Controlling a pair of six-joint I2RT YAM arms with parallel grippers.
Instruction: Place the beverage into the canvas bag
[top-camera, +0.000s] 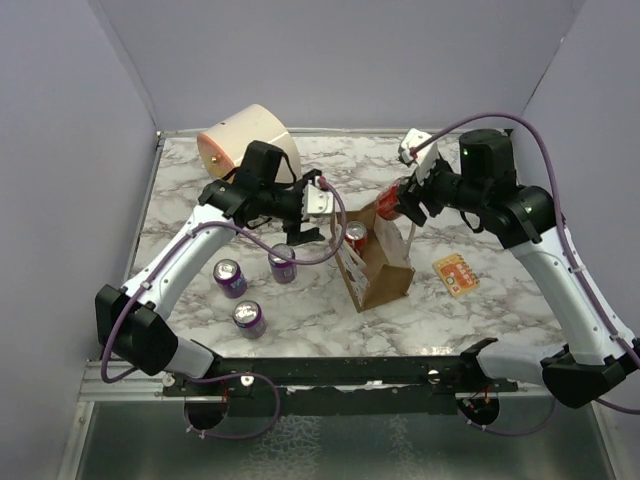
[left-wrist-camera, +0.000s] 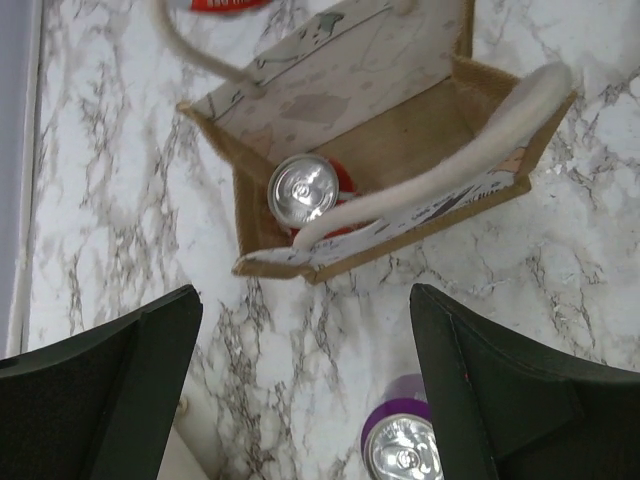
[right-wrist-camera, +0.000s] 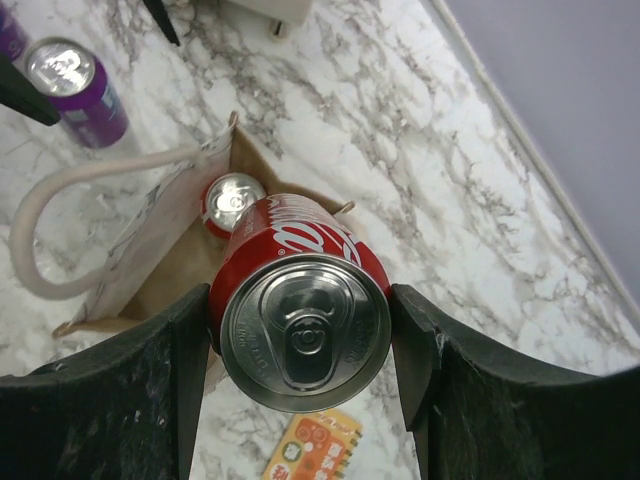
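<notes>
Above bag (top-camera: 385, 280) | right gripper (right-wrist-camera: 300, 330) clamps 1 red can (right-wrist-camera: 300, 250) | left gripper (left-wrist-camera: 305, 300) wide, empty | step: carry-in | next: lower it beside other can (left-wrist-camera: 303, 190) inside, release

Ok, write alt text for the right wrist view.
The right claw grips a red cola can, lid toward the camera. Beyond it is the open canvas bag with a second red can inside; a purple can and an orange packet rest on the marble table.

Canvas bag (left-wrist-camera: 330, 90) partly hidden behind held can
</notes>
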